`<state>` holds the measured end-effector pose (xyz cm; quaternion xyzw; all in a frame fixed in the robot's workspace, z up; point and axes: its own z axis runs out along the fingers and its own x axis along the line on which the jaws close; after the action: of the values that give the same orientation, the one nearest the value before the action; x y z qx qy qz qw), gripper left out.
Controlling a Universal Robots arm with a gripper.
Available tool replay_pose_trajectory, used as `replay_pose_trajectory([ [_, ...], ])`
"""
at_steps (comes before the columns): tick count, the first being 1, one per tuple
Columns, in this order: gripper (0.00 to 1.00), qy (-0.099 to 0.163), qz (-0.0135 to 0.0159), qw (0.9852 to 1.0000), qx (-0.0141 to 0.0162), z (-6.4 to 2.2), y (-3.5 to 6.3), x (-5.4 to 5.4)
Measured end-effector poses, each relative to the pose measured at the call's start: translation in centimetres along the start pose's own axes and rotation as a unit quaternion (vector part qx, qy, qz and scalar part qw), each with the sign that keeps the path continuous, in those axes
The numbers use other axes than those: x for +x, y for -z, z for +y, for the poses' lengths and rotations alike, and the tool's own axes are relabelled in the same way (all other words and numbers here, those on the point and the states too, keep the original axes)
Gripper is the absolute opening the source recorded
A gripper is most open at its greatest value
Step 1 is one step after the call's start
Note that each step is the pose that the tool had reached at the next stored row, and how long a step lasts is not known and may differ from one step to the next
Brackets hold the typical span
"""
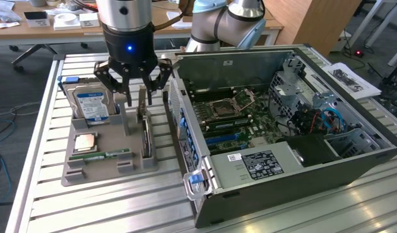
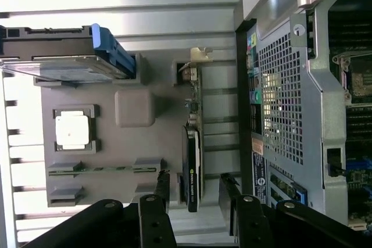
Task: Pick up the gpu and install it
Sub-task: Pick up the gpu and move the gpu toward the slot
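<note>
GPU (image 1: pixel 146 131) (image 2: pixel 192 166) stands on its long edge in a slot of a grey holder tray (image 1: pixel 88 167) (image 2: pixel 110 143), directly beneath the pincer (image 1: pixel 138 99) (image 2: pixel 195 193), its pale metal end bracket at the far end of the slot.

The pincer hangs low over the tray with its black fingers (image 2: pixel 164 190) spread wide and nothing gripped. In the wrist view the card's thin top edge runs up the gap between them, with daylight on either side. Whether the fingertips have come level with the card cannot be told.

Beside the pincer, toward the exterior view's left, a hard drive (image 1: pixel 91 104) (image 2: pixel 64 65) with a blue label stands upright in the same tray. Nearer the camera than the pincer, a square processor chip (image 1: pixel 85 141) (image 2: pixel 72 130) lies flat in its recess. Just in front of the chip, a narrow green memory stick (image 1: pixel 101 156) (image 2: pixel 102 169) rests across two supports.

On the pincer's other side, toward the exterior view's right, an open computer case (image 1: pixel 283 160) (image 2: pixel 285 85) lies just beside the tray. Its side panel is off and the motherboard (image 1: pixel 231 111) faces upward.

Tray and case both sit on a slatted metal surface (image 1: pixel 120 208) (image 2: pixel 116 10). The pale blue robot arm (image 1: pixel 217 19) rises behind the case.
</note>
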<state>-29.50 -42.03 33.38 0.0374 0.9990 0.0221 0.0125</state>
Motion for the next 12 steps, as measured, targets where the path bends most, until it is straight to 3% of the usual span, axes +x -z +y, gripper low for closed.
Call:
replay_pose_trajectory([
  [12,0.47,0.0,0.0,1.0,0.0,0.0,-0.01,0.0],
])
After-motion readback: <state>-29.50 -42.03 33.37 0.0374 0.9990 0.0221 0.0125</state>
